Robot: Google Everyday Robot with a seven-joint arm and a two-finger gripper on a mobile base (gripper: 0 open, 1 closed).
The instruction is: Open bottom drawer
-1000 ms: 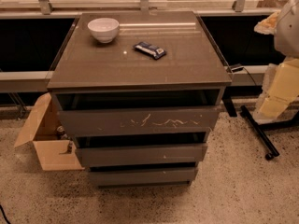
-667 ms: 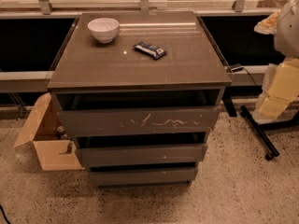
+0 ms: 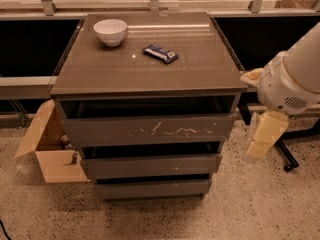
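Cream gripper, grip state indiscernible, hangs with slim dark grey-brown bottom drawer below-left, apparently awaiting approach.

Slim dark bottom drawer, closed, left of tool

My arm is showing as a fat, rounded white shell, carrying a small patch of vent slots just above my gripper, which is hanging below it, cream and blocky, perhaps in two stacked segments.
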